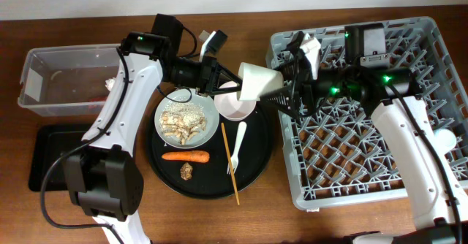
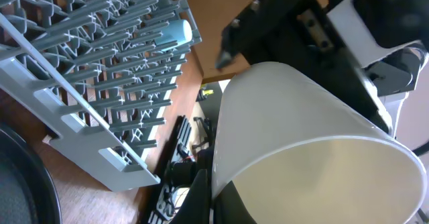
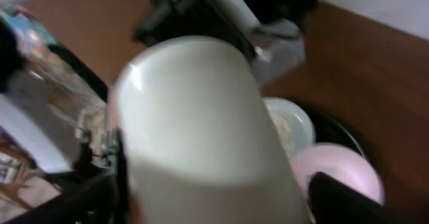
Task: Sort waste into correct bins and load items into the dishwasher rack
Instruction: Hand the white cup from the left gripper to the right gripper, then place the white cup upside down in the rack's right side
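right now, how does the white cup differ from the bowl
The white cup is in the air, tipped on its side in the left gripper; the bowl sits upright on the round tray. The cup is tall and tapered, the bowl low and wide. The cup is white, the bowl pale pink; both look empty.

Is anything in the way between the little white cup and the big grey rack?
Only the right gripper: it reaches out from over the rack, jaws open on either side of the cup, which the left gripper holds. Nothing else visible lies between cup and rack.
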Tool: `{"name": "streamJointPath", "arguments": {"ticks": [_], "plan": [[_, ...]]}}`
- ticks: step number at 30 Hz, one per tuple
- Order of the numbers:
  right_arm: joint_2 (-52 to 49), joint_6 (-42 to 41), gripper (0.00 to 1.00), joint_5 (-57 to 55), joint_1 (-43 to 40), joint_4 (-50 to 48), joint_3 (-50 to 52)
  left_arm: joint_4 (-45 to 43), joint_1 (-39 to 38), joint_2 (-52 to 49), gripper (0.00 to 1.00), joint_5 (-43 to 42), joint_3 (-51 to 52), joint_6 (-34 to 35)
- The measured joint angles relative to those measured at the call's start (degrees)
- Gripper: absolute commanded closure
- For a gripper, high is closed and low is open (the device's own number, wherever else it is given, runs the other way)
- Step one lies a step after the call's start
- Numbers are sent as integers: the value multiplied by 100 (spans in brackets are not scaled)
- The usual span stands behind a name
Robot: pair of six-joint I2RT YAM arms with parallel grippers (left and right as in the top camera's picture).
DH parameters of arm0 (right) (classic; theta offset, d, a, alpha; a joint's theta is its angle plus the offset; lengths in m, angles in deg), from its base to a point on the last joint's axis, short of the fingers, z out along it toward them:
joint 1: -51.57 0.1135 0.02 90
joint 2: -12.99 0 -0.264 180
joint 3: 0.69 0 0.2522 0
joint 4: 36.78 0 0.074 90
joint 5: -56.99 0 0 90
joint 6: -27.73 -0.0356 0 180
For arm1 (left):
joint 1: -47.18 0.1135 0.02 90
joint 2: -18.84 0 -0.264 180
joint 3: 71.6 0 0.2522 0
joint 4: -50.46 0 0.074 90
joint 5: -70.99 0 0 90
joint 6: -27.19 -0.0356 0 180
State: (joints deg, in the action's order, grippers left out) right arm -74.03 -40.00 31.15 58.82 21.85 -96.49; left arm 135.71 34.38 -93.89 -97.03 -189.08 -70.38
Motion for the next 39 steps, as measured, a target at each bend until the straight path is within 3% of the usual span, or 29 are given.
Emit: {"name": "streamJointPath", "arguments": {"ticks": [2, 3, 10, 18, 39], "plan": [[0, 17, 37, 170, 0, -48, -4, 4, 0, 0, 100, -7, 0, -7], [-4, -13, 37, 192, -7, -55, -4, 24, 0, 0, 100, -48, 0, -20], [-31, 28, 36, 389, -31, 101, -4, 4, 50, 2, 100, -127, -2, -39], [-37, 22, 27, 387, -28, 120, -4, -15, 52, 2, 100, -129, -2, -39], [-37, 20, 28, -2, 181, 293, -7, -55, 26, 2, 100, -105, -2, -37]]}}
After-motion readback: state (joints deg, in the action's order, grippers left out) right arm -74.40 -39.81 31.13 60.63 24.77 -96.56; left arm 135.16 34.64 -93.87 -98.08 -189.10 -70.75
